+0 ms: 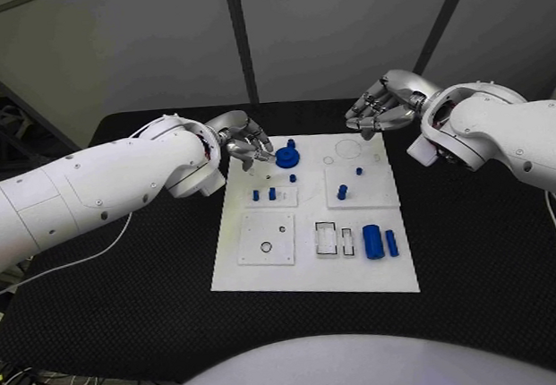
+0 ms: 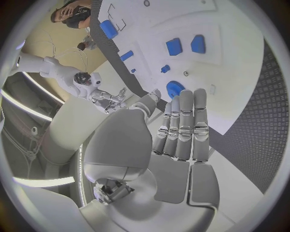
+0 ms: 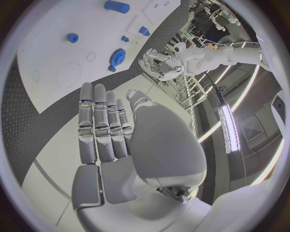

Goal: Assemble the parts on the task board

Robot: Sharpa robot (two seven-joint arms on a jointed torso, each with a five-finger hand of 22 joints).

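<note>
The white task board (image 1: 313, 275) lies in the middle of the black table. A blue gear (image 1: 287, 158) stands at its far left corner, also seen as the gear (image 2: 175, 89) and the gear (image 3: 118, 56). Small blue pegs (image 1: 264, 194) stand left of centre, another peg (image 1: 342, 190) to their right. Two blue cylinders (image 1: 381, 241) lie near the right edge. My left hand (image 1: 241, 139) hovers just left of the gear, fingers partly curled and holding nothing (image 2: 181, 130). My right hand (image 1: 381, 103) hangs above the board's far right corner, fingers partly curled and empty (image 3: 103, 125).
A white square plate with a small ring (image 1: 267, 238) and a slotted block (image 1: 335, 239) sit on the board's near half. Black table surface (image 1: 118, 295) stretches on both sides. A cable (image 1: 83, 257) runs over the table at the left.
</note>
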